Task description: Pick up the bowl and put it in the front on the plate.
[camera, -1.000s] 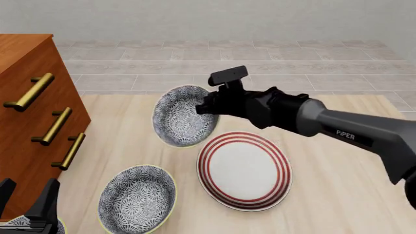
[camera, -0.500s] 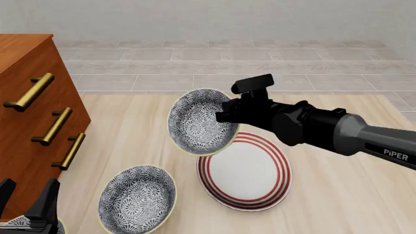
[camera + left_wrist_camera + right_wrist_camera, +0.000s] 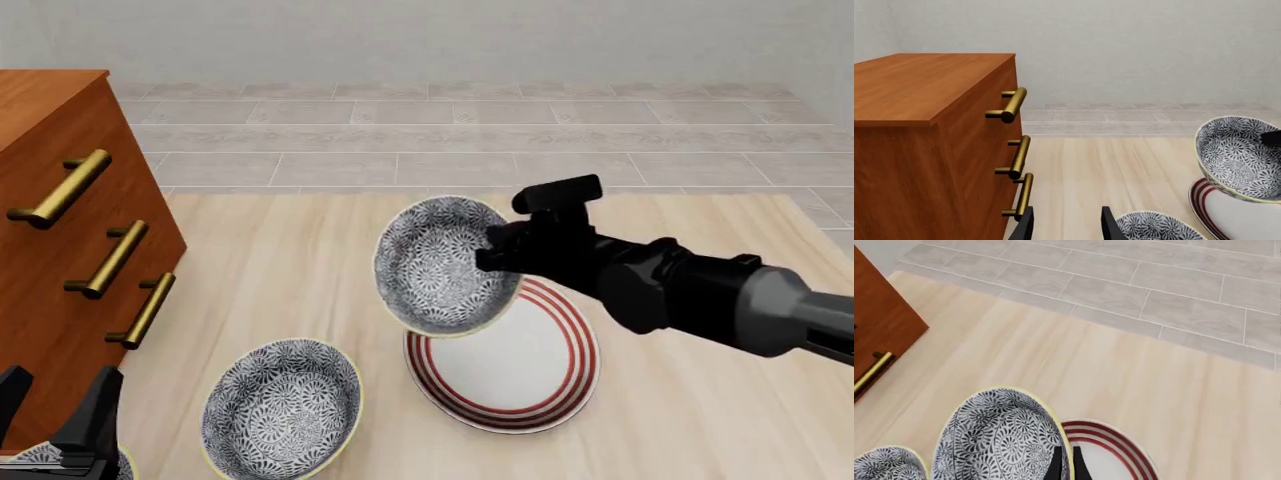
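The right gripper (image 3: 491,262) is clamped on the rim of the bowl (image 3: 445,265), which hangs tilted, mouth facing the camera. The plate (image 3: 505,352) lies just below the gripper, partly under the bowl. The left gripper (image 3: 1066,226) sits apart, its 2 fingers spread and holding nothing.

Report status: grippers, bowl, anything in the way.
Right gripper shut on bowl, held tilted above plate far edge. Left gripper open, idle near second bowl. Plate bare, nothing in the way.

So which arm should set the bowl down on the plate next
Right. The right gripper already pinches the floral bowl by its rim, tilted above the red-ringed plate. The left gripper sits open by the drawers.
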### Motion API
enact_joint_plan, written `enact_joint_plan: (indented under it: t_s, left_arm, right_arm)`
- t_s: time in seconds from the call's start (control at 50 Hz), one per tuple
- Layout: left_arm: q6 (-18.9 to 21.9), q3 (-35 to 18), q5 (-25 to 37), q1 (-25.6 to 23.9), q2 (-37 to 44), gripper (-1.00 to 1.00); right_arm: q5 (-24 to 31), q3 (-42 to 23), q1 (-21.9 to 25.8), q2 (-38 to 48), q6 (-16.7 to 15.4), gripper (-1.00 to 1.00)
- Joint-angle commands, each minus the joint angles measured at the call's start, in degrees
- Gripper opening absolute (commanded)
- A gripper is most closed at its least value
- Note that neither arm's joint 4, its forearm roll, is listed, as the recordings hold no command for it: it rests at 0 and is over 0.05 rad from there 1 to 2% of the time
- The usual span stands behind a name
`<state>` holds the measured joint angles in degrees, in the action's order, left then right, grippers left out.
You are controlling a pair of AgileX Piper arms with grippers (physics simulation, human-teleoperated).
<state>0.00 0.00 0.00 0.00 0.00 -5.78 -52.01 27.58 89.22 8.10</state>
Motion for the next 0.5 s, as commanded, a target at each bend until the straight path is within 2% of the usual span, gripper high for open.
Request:
enact_joint_plan:
  t_s: [0.02,0.5]
  left_arm:
    - [0.0,0.0,0.0,0.0,0.0,1.0]
    - [0.0,0.0,0.0,0.0,0.0,1.0]
  right_arm:
    - [-2.58,3.89,-1.02,-1.65,1.66,-1.0]
    - [-7.17,9.8,-2.86,-1.88,4.3,-1.0]
